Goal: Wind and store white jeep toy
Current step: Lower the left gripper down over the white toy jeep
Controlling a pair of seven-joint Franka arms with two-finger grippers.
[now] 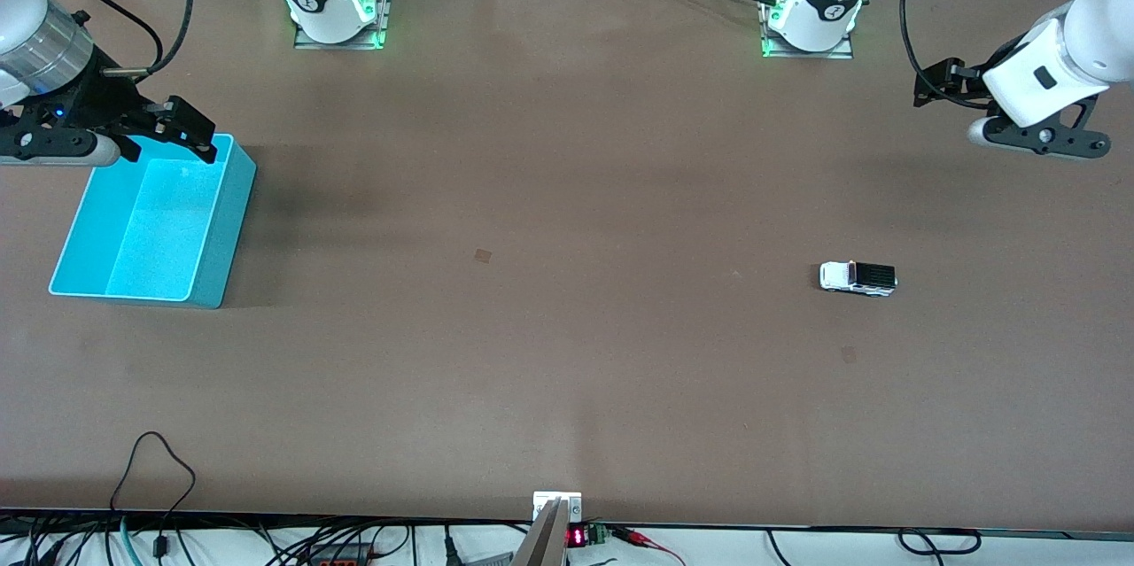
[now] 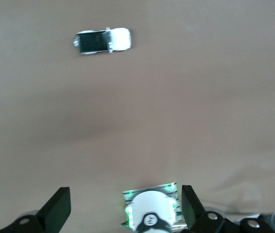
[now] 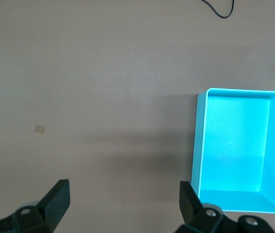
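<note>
Since nothing's been touched yet, we're basically at square one: the white jeep toy [image 1: 858, 277] sits alone on the bare table [image 1: 567, 371] toward the left arm's end, well apart from the cyan bin [image 1: 221, 229] at the right arm's end. Our left gripper [image 1: 948, 88] hangs over the table up by its own end, fingers spread wide with nothing between them. Our right gripper [image 1: 173, 127] hovers over the bin's rim, also spread and empty. The jeep looks tiny, light and hard plastic, probably slick and happy to roll away on its wheels. We'd pinch it across the body sides, mid-length, keeping the wheels free for winding.
</note>
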